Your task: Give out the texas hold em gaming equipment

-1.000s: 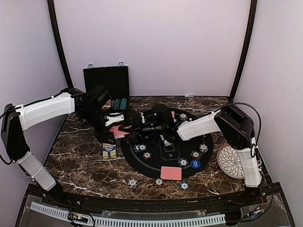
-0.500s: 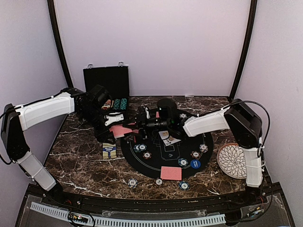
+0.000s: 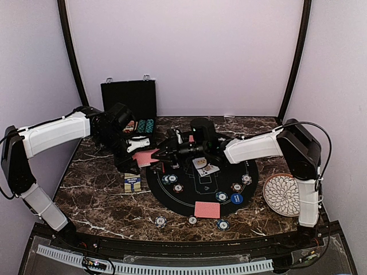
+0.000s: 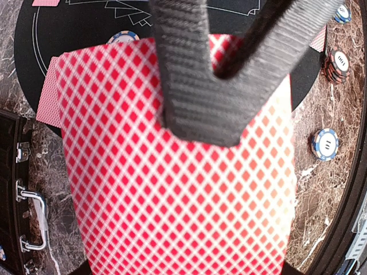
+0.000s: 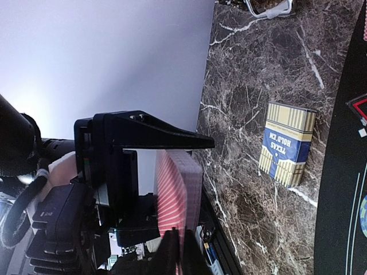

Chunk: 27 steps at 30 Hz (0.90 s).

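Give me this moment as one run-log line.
left gripper: shut on card deck | right gripper: shut on top card | black mat: dealt cards, chips laid | step: top card not yet off deck

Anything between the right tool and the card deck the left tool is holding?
Nothing visible. The right tool has its tips closed directly on the deck of red-backed cards, which the left tool grips from the other side.

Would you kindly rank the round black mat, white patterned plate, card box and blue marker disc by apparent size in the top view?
Largest to smallest:
1. round black mat
2. white patterned plate
3. card box
4. blue marker disc
None look alike.
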Each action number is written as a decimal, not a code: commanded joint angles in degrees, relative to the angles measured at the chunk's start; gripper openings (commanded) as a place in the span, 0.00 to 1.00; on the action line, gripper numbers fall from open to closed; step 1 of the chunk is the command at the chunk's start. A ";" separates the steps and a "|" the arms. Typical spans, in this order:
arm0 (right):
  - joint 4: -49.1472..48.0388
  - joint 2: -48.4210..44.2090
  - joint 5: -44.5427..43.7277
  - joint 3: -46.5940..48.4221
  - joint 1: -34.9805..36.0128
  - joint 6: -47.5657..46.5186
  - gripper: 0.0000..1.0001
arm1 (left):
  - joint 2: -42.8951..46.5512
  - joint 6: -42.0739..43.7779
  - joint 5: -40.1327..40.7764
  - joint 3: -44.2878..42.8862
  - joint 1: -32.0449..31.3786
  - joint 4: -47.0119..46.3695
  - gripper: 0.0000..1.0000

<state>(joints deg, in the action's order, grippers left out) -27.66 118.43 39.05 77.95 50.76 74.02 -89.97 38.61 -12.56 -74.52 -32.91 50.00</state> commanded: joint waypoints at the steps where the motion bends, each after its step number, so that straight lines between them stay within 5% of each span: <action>1: 1.00 -2.73 0.42 -0.83 -0.89 -1.61 0.00 | 2.20 0.68 -0.24 -0.10 -0.04 0.54 0.00; 8: 7.02 -9.63 -0.44 -5.17 -3.35 -6.76 0.00 | 2.03 0.76 -0.03 0.02 -0.05 0.80 0.00; 13: 27.58 -16.85 -4.74 -5.51 -6.43 -20.13 0.00 | 2.19 1.06 0.57 0.53 -0.04 0.62 0.00; 20: 65.80 -20.59 -29.54 0.61 -9.10 -40.50 0.00 | 1.81 0.94 1.01 0.64 -0.04 0.53 0.00; 27: 80.77 -17.71 -53.21 3.96 -7.08 -44.13 0.00 | 1.80 0.94 0.89 0.32 -0.04 0.53 0.00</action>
<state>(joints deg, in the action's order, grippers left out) 39.44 98.89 4.38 78.81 41.82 34.85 -89.97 38.98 -11.35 -74.46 -32.91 50.02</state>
